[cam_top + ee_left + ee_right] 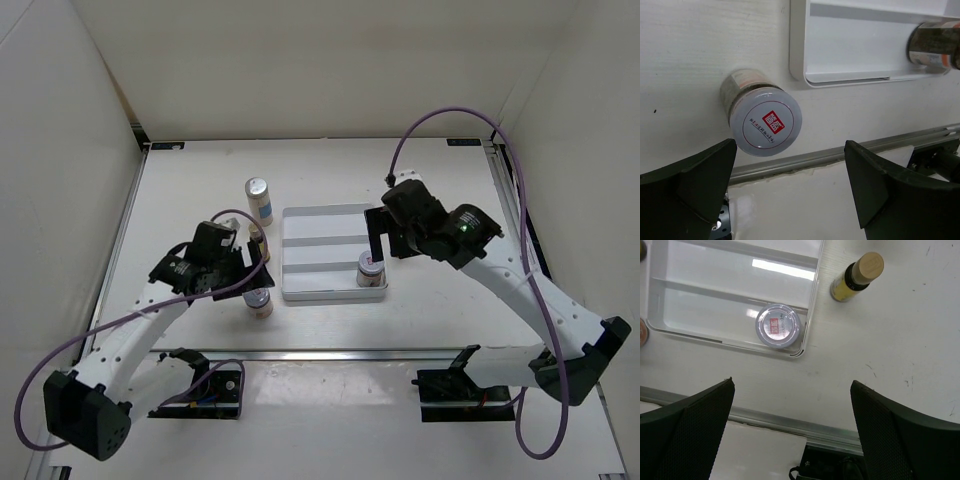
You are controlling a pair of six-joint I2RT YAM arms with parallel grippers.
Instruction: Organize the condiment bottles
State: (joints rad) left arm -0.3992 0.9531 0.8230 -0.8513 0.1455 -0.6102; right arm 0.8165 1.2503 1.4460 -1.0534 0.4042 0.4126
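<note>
- A white table [200, 180] sits inside plain white walls [300, 60], with a metal rail [350, 352] along its near edge
- A pale ridged tray [320, 225] lies mid-table, and the jar in the tray [371, 269], silver-lidded with a red mark, stands upright in its near right corner
- The loose jar [767, 120], with the same lid, stands on the table just off the tray's near left corner
- A tall white bottle [259, 200] stands left of the tray, further back
- A small yellow bottle [857, 275] stands on the table just right of the tray
- The left gripper [791, 150] hovers close to the loose jar, fingers spread wide, holding nothing
- The right gripper [792, 381] hangs over the tray's near right corner, fingers wide apart and empty
</note>
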